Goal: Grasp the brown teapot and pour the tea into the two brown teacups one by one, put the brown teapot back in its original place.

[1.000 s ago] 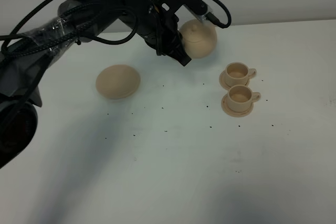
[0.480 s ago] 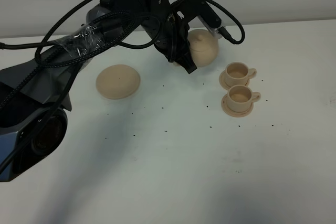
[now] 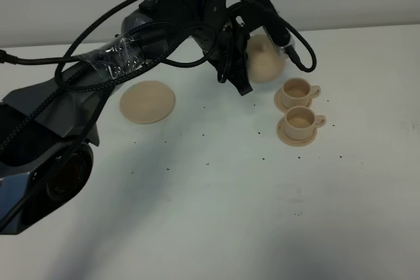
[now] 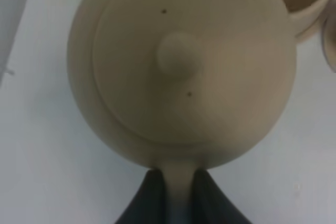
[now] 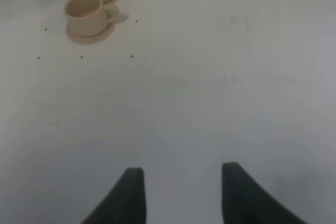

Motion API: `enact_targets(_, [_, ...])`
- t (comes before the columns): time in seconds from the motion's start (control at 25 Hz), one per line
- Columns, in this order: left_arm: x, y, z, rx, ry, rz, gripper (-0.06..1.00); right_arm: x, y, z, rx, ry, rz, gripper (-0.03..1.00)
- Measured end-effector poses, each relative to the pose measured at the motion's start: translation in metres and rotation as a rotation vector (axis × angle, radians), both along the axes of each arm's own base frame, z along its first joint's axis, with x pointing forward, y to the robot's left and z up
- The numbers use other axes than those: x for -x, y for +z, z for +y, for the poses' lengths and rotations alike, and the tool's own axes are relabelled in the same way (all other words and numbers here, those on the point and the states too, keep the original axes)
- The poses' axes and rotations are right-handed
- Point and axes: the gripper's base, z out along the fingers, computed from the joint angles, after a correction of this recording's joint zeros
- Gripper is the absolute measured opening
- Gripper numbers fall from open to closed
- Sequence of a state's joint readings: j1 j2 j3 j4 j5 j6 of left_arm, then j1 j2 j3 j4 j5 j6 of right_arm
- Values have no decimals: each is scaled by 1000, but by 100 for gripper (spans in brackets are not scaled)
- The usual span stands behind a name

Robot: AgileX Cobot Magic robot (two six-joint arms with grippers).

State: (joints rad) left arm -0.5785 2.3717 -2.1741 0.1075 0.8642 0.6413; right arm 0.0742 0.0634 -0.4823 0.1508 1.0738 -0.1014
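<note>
Teapot [image 3: 266, 62] in left claw [image 4: 178, 178], near farther teacup [image 3: 296, 88]

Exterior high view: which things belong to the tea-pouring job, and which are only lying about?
Belong to the job: squat pale tan ceramic teapot, held by its handle in the left gripper; far small tan ceramic teacup and near small tan ceramic teacup, each on a saucer.
Lying about: flat round tan dish; dark specks on the white table.
</note>
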Motion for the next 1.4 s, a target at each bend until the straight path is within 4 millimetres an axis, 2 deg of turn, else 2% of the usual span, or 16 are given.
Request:
enact_targets(0.2, [3, 2, -10, -38, -42, -62, 12, 0, 0, 0, 0, 0, 0, 35])
enact_targets(0.76, [0, 2, -7, -122, -97, -110, 12, 0, 0, 0, 0, 0, 0, 35])
enact_targets(1.4, [5, -21, -18, -246, -155, -120, 12, 0, 0, 0, 0, 0, 0, 35])
